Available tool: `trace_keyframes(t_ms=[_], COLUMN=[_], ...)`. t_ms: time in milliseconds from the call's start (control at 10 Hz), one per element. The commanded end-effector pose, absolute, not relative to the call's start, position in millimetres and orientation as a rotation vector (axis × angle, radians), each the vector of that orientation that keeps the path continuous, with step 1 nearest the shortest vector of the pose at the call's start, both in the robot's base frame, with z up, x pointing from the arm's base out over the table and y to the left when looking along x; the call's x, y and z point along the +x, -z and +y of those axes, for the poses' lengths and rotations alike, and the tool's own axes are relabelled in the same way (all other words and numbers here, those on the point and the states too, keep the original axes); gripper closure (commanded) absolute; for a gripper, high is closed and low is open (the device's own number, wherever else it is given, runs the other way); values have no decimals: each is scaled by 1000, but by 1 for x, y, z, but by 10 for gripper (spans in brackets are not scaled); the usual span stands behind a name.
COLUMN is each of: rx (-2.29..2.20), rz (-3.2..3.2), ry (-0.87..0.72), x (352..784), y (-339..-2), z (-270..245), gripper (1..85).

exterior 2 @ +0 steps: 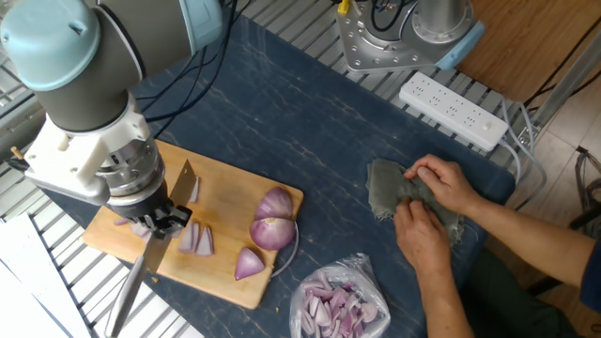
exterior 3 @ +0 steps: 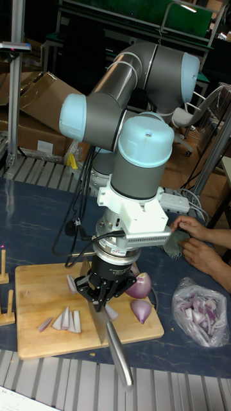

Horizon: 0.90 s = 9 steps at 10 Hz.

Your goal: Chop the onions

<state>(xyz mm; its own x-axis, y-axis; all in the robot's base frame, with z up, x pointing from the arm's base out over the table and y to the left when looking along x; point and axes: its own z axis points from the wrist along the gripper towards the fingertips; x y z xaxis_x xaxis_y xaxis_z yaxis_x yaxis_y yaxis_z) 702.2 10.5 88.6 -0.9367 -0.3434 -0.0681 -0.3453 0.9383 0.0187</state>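
On the wooden cutting board (exterior 2: pixel 228 185) lie two red onion halves (exterior 2: pixel 274 218), a smaller wedge (exterior 2: pixel 248 265) and several thin slices (exterior 2: pixel 196 240). My gripper (exterior 2: pixel 161 222) hangs over the board's left part, right above the slices, and is shut on a knife (exterior 2: pixel 180 184). The blade points up and back, and the grey handle (exterior 2: pixel 127 286) sticks out past the board's front edge. In the tall fixed view the gripper (exterior 3: pixel 106 290) stands between the slices (exterior 3: pixel 67 319) and the onion halves (exterior 3: pixel 140 284), with the knife handle (exterior 3: pixel 119 352) reaching toward the camera.
A clear bag of purple onion bits (exterior 2: pixel 338 305) lies right of the board's front corner. A person's hands (exterior 2: pixel 430 202) handle a grey cloth (exterior 2: pixel 384 188) at the right. A white power strip (exterior 2: pixel 453 111) lies at the back right, near the arm's metal base (exterior 2: pixel 380 38).
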Motion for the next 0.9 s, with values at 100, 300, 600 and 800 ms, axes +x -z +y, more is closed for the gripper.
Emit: trace_keyframes(t_ms=[100,300,600,800], rx=[-505,-487,-454,-483], rz=[3014,3011,3025,3025], ry=[-76,-80,-96,-62], x=[706,707,704,702], y=[-83,-80,-81,-84], z=[15,18,22,15], gripper=[847,847,847,847])
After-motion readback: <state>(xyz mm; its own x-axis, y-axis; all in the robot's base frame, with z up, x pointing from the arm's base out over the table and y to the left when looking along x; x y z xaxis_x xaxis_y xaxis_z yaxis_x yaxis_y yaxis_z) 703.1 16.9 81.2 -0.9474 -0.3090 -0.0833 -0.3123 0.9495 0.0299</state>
